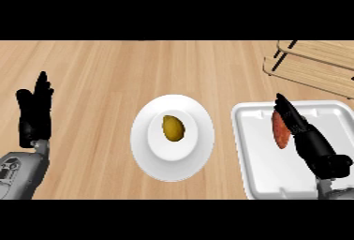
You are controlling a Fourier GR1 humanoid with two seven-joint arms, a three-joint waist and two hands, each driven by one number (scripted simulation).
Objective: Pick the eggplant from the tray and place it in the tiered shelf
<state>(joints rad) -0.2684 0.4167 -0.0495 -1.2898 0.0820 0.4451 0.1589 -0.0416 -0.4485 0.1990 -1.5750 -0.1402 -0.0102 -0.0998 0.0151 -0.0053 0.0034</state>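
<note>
The right hand (306, 136) reaches over the white tray (256, 154) from the lower right corner of the head view, its black fingers held straight and pointing up and to the left, so the hand is open and grips nothing. A sweet potato (278, 132) lies just on the left of those fingers, touching or very nearly touching them along its right edge; whether there is real contact cannot be told, since the fingers cover that side of it. It rests inside the tray, in the upper middle part of the tray's floor. What shows of the sweet potato is a narrow, upright oval, reddish brown to orange in colour rather than purple, with a smooth surface and no stem to be made out. The tray is a rounded white rectangle with a raised rim, at the right of the wooden counter (104, 84). Beyond it, at the upper right corner, stands the tiered shelf (311, 65), made of pale wooden boards, well apart from the sweet potato. Left of the tray a white plate (149, 140) carries a small yellow-green fruit (173, 128). At the far left the left hand (34, 112) rests open, fingers up.
</note>
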